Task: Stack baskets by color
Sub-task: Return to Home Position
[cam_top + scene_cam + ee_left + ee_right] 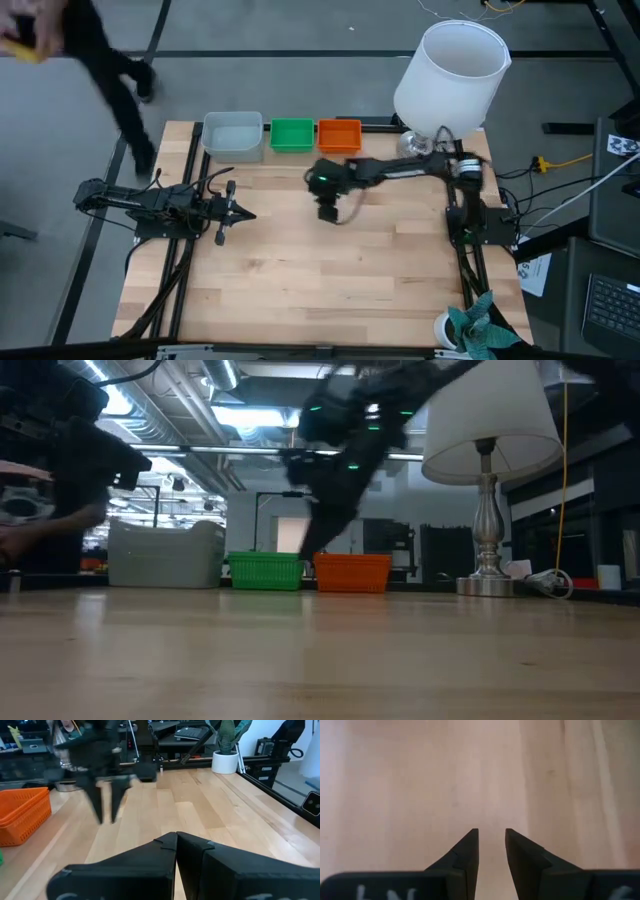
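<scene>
High view, baskets: the grey-blue baskets (pixel 233 135), green baskets (pixel 292 134) and orange baskets (pixel 339 134) sit side by side in a row at the far edge of the table (pixel 330 290). Each colour has its own spot. I cannot tell how many are nested in each.
High view, right gripper: the right gripper (pixel 328 213) hangs over bare wood just in front of the orange baskets. Its arm reaches across from the side where the lamp (pixel 452 70) stands.
High view, left gripper: the left gripper (pixel 246 213) waits at the table's left, pointing inward, well apart from the baskets.
High view, person: a person (pixel 100 50) shows beyond the far left corner.
Low view, baskets: all three colours stand along the far edge; grey-blue is tallest, and green and orange are just beside each other.
Left wrist view, left claw: fingers pressed together, clenched on nothing.
Left wrist view, right claw: it is farther off, pointing down above the wood, near the orange baskets.
Right wrist view, right claw: released, with a narrow gap between its fingers (pixel 467 852) and only bare wood beyond.
</scene>
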Tool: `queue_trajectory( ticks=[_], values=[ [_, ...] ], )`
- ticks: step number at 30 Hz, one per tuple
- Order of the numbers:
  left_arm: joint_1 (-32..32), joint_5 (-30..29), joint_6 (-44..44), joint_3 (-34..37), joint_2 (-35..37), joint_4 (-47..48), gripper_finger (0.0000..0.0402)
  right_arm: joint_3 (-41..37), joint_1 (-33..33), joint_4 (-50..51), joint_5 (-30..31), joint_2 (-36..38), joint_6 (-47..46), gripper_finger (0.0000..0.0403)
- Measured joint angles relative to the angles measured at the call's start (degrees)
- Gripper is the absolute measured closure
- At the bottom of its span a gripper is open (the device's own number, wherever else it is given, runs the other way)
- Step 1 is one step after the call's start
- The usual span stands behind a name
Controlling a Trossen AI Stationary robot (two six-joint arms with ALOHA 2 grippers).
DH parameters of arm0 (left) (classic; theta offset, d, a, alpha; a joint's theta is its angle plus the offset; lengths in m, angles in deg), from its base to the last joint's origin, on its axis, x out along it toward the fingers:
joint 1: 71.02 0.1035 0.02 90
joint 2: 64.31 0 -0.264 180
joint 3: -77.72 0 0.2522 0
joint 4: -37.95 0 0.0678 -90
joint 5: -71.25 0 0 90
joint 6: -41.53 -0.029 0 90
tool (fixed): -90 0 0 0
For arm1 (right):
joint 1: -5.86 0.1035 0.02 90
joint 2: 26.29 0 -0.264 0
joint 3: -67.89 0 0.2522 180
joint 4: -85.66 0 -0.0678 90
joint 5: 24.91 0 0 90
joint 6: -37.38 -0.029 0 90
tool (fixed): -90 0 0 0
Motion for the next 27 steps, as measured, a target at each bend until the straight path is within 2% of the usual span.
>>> queue_trajectory(
  ticks=[8,15,20,23,27],
  values=[
    [0.0,0.0,0.0,0.0,0.0,0.0,0.0401,-42.1,0.9,-30.6,-0.4,25.6,-6.1,0.0307],
    [0.0,0.0,0.0,0.0,0.0,0.0,0.0401,-72.0,5.0,-56.0,-1.5,46.5,-9.6,0.0307],
    [0.0,0.0,0.0,0.0,0.0,0.0,0.0401,-84.8,8.7,-66.8,-1.6,58.5,-14.2,0.0307],
    [0.0,0.0,0.0,0.0,0.0,-0.1,0.0401,-85.2,11.6,-64.2,-1.4,64.1,-13.0,0.0307],
    [0.0,0.0,0.0,0.0,0.0,-0.1,0.0401,-85.3,15.5,-64.1,-1.2,69.3,-6.3,0.0307]
  ],
)
